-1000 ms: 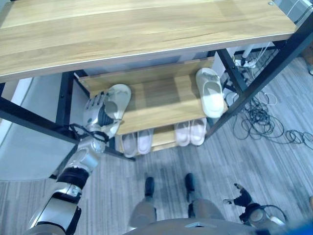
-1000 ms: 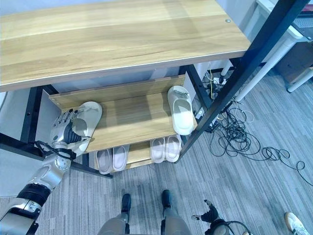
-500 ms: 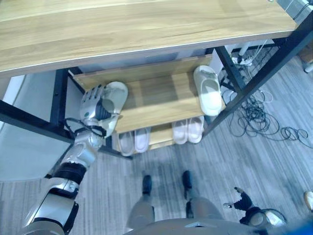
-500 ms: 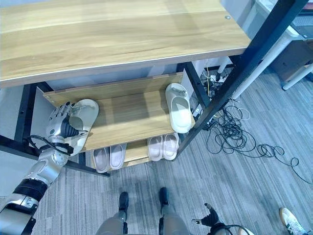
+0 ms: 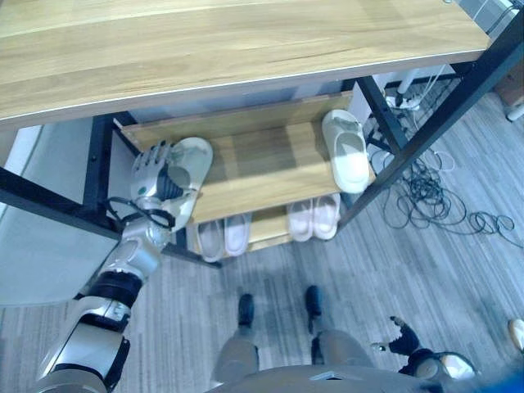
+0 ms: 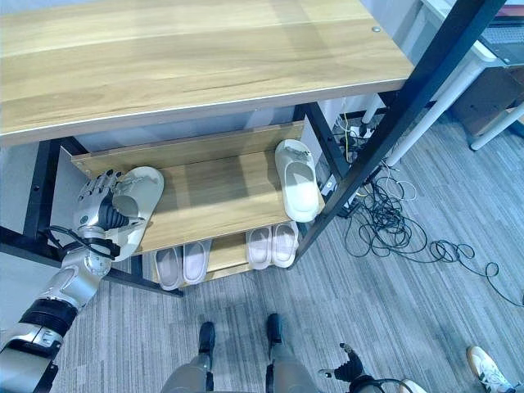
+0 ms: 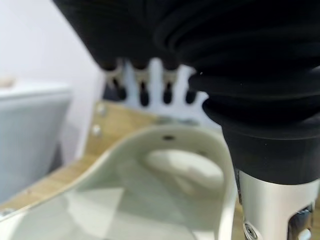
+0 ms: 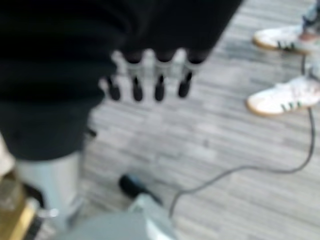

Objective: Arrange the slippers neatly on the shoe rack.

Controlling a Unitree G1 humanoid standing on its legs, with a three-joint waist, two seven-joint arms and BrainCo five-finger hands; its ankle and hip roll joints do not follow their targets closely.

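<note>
1. Right now you are looking at the left hand (image 5: 157, 176) lying on a pale off-white moulded slipper (image 5: 187, 168) at the left end of the shoe rack's middle wooden shelf (image 5: 270, 164). In the left wrist view its fingers (image 7: 144, 89) are spread open beside the slipper, and you cannot tell whether the thumb is pinching the sole.
2. That slipper is sitting askew, heel hanging just past the shelf's front edge.
3. Its mate, a matching white slipper (image 5: 345, 151), is lying at the right end of the same shelf, well apart.
4. Two pale pairs (image 5: 269, 230) are sitting side by side on the lower shelf.
5. You are probably dealing with a light, springy foam shoe, so it is likely to flex under pressure and skid easily on smooth wood.
6. Taking it across the strap, or pinching the sole's rim near the middle, looks soundest to you; a heel grip is likely to let it swing.
7. Meanwhile the right hand (image 8: 147, 75) is hanging low over the grey plank floor (image 6: 409, 295), fingers relaxed and holding nothing, with a person's white shoes (image 8: 285, 65) nearby.
</note>
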